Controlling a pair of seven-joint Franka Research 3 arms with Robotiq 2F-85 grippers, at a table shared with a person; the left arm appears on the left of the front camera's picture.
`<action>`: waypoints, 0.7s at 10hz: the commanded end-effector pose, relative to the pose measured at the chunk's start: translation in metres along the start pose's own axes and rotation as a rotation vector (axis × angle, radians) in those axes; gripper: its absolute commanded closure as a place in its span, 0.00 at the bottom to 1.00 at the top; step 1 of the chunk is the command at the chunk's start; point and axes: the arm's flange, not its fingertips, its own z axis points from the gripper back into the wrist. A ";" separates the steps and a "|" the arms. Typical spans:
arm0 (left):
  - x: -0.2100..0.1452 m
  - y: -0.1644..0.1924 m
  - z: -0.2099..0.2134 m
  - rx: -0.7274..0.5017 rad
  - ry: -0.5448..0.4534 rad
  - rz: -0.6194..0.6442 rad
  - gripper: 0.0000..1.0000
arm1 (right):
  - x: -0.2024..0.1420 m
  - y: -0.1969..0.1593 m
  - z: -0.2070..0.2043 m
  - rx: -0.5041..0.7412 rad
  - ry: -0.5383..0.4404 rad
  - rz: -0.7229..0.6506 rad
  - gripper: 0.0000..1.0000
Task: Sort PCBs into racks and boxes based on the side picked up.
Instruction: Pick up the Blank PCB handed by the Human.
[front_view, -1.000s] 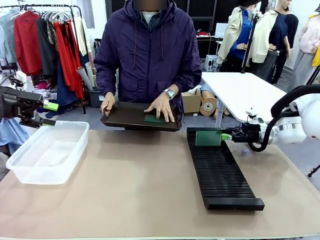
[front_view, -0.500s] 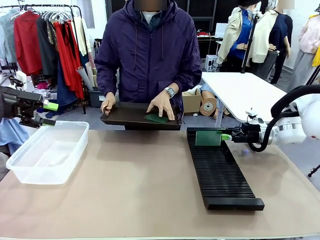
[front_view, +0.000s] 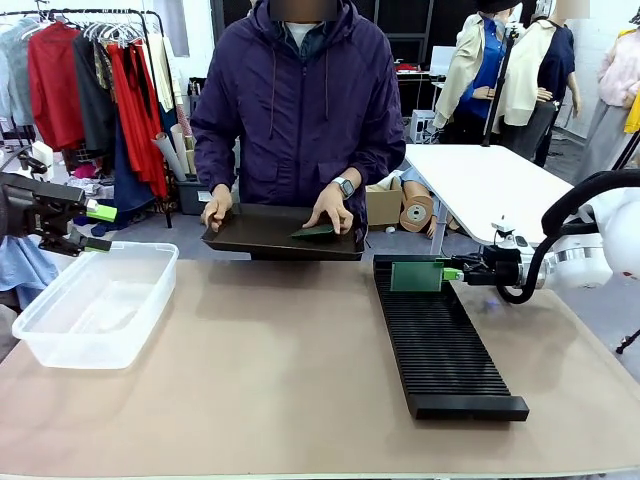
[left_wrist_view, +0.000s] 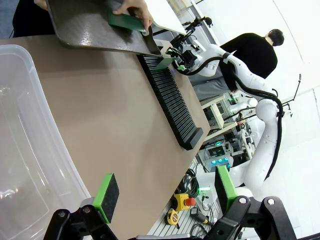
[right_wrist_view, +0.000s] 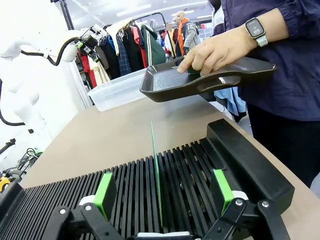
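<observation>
One green PCB stands upright in a far slot of the long black rack. My right gripper is open around it. In the right wrist view that PCB stands edge-on between the green pads, with a gap on each side. The person holds a dark tray over the table's far edge. One hand tilts up a second PCB lying in it. At the far left my left gripper hangs open above the clear box, holding nothing. Its pads show over the box.
The person stands at the far side, both hands on the tray. Bare tabletop lies between box and rack. A white table stands behind on the right, a clothes rail behind on the left.
The person's hand has shifted from lying flat on the PCB in the tray to lifting one edge of it. Both arms have stayed still.
</observation>
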 end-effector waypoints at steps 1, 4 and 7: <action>0.000 -0.001 0.001 0.001 -0.001 0.000 0.00 | 0.001 0.000 0.000 0.002 0.002 0.000 0.00; 0.000 -0.001 0.001 0.001 -0.001 0.000 0.00 | 0.001 0.000 0.000 0.002 0.002 0.000 0.00; 0.000 -0.001 0.001 0.001 -0.001 0.000 0.00 | 0.029 0.007 0.004 -0.002 0.001 0.009 0.00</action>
